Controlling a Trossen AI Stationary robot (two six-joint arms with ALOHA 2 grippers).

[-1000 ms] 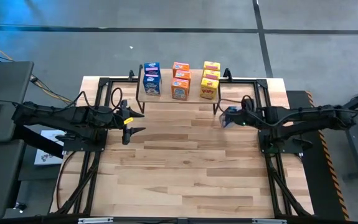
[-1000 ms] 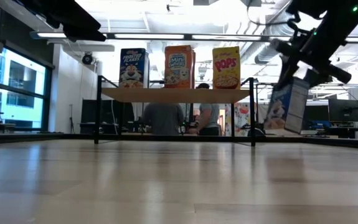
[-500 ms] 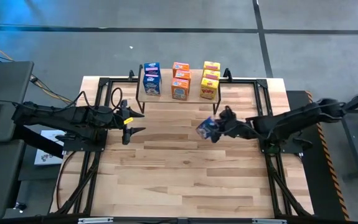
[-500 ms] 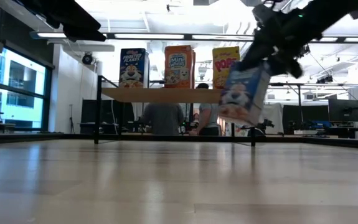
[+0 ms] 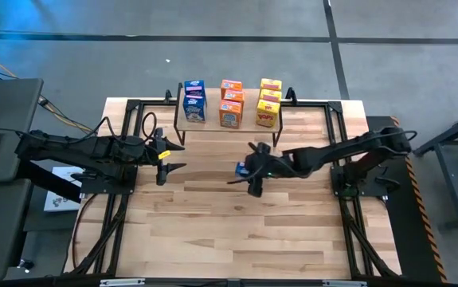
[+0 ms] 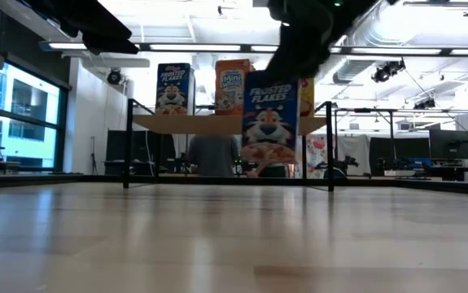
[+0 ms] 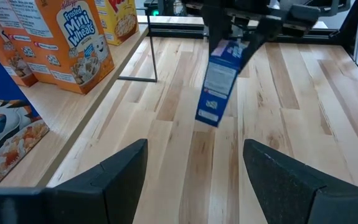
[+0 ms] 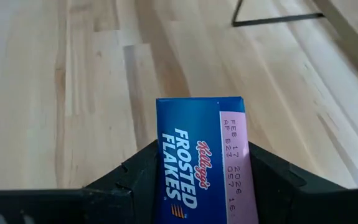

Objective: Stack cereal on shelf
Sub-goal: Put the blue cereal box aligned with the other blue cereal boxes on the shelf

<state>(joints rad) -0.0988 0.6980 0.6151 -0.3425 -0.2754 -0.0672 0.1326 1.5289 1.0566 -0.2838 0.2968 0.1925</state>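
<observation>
The shelf point(image 6: 193, 124) stands at the table's far middle and bears several cereal boxes: blue point(image 5: 194, 101), orange point(image 5: 231, 102) and yellow point(image 5: 268, 101). My right gripper point(image 5: 250, 171) is over the table's middle, in front of the shelf, shut on another blue cereal box point(image 6: 270, 122), which also shows in the left wrist view point(image 7: 219, 84). My left gripper point(image 5: 174, 159) waits open at the table's left, pointing toward the held box, with nothing between its fingers. My right gripper pinches the blue box's top end point(image 8: 200, 155) between its two fingers, one on each broad face. The fingers come slanting down from the table's right. The box hangs below them, nearly upright and clear of the table, its printed front toward the near edge.
A black metal frame point(image 5: 133, 108) runs around the table's far, left and right sides. Bare wood point(image 5: 229, 231) spreads across the near half. In the low view, people point(image 6: 213, 155) stand in the room behind the shelf.
My right gripper has carried the blue box from beside the shelf's right end toward the table's left, to the middle in front of the shelf. Its wrist has rolled, and the box has swung from tilted to nearly upright, staying clear of the table.
</observation>
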